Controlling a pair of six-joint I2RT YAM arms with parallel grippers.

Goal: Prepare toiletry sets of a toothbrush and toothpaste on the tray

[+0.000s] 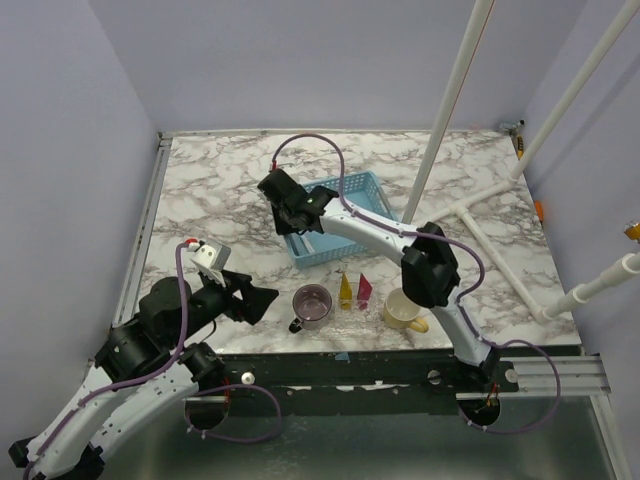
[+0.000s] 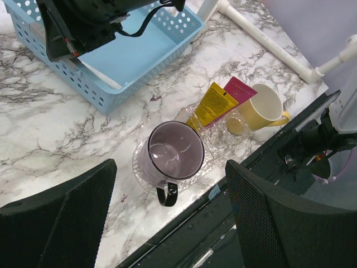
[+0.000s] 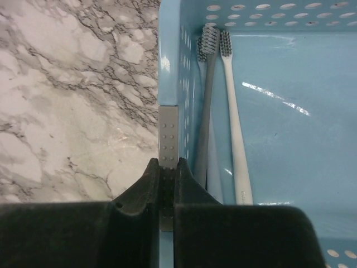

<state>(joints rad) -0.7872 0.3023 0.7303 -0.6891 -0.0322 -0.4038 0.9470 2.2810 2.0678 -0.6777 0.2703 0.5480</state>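
The marble table (image 1: 220,200) carries a blue basket (image 1: 365,185) near its middle and a clear tray (image 2: 137,168) at the near edge. A yellow mug (image 1: 402,310) stands just beside the tray, and white pipes (image 1: 487,196) lie on the right.

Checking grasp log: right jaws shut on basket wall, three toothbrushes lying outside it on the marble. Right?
No. The right gripper has its jaws shut on the blue basket wall, but the three toothbrushes lie inside it; see right wrist view.

The purple mug (image 2: 170,152) sits framed between the left gripper's (image 2: 170,167) wide-apart fingers.
Just beyond it to the right stand the yellow tube (image 2: 211,105) and pink tube (image 2: 239,91); the cream mug (image 2: 263,109) is farther right, the blue basket (image 2: 134,58) beyond-left.
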